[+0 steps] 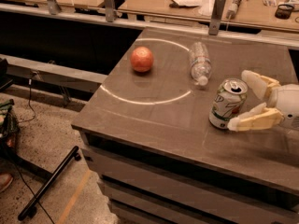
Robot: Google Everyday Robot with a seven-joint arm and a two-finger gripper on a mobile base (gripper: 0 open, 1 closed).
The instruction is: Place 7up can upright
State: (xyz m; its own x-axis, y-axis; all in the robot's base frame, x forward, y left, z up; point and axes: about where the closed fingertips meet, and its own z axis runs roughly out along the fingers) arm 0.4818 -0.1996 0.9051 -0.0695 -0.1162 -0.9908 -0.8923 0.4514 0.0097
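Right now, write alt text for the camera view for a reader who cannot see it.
A 7up can stands upright on a grey table, with the robot's open gripper at the picture's right, a finger either side of it. Behind lie an apple and a clear plastic bottle on its side.

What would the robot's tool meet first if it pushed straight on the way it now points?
The 7up can: it stands upright between the open fingers of the tool, directly ahead of it.
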